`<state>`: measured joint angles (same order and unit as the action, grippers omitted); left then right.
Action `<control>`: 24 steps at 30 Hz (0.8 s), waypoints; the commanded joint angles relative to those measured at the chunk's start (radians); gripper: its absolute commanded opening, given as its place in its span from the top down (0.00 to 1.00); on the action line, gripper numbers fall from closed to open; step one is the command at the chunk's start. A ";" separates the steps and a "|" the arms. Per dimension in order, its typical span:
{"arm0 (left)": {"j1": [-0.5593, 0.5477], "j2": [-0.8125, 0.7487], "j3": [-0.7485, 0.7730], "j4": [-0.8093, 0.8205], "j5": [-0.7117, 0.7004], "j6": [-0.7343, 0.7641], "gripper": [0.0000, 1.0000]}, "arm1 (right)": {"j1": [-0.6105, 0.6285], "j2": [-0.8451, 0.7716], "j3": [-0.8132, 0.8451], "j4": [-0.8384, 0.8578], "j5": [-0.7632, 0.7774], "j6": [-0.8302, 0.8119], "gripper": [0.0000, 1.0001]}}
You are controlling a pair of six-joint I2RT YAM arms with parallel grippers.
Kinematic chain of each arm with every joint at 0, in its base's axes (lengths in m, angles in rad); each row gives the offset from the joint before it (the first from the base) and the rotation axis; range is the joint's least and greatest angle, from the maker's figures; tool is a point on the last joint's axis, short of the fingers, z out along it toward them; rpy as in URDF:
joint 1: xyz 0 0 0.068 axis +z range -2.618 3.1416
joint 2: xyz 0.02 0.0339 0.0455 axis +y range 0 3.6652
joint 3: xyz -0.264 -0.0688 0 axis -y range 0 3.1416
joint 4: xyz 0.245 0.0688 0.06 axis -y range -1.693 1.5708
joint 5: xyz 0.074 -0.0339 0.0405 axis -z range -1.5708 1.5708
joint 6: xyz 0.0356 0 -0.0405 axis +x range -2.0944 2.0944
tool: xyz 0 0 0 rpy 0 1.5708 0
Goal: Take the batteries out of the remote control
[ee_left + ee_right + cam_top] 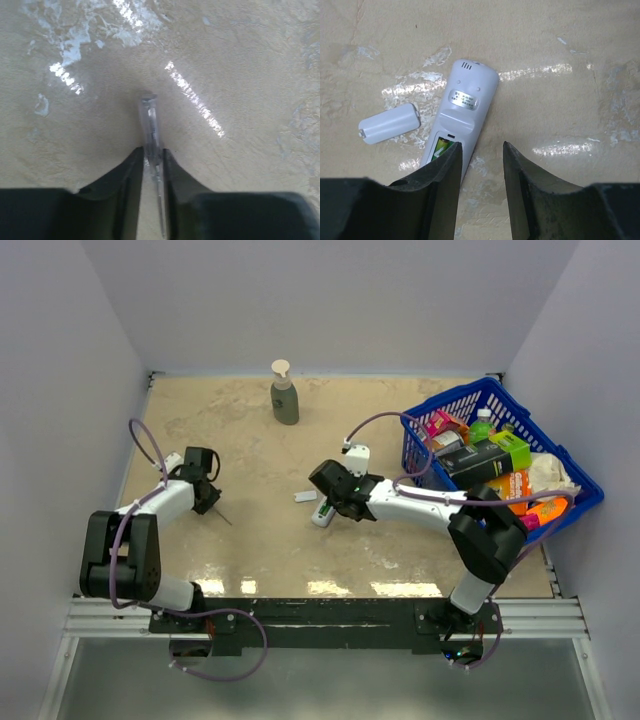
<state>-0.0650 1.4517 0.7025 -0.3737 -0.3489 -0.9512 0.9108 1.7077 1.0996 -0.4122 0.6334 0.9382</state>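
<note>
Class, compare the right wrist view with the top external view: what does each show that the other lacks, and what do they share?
Only the right wrist view: the silver label on the remote control, and the green batteries plain in its open recess. Only the top external view: the pump bottle, the blue basket of packaged goods, and the left gripper with a thin stick. Both: the remote control, the white cover piece beside it, and the open right gripper at its battery end.

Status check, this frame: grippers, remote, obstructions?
Left gripper shut on thin stick. Right gripper open over remote control. Batteries in recess, cover lying beside. Nothing blocking.
</note>
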 commanded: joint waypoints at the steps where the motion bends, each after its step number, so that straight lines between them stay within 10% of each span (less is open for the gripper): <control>1: 0.008 0.052 -0.026 -0.001 0.024 0.015 0.81 | 0.000 -0.056 -0.018 0.093 -0.041 -0.076 0.59; 9: 0.008 -0.003 0.012 -0.036 0.083 0.144 1.00 | 0.000 -0.140 -0.058 0.235 -0.199 -0.185 0.57; 24: -0.013 -0.416 -0.119 0.188 0.758 0.413 1.00 | -0.144 -0.169 -0.001 0.551 -0.989 -0.466 0.45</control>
<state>-0.0719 1.0660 0.6132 -0.2695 0.1307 -0.6273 0.8364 1.5398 1.0588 0.0124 -0.1066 0.5171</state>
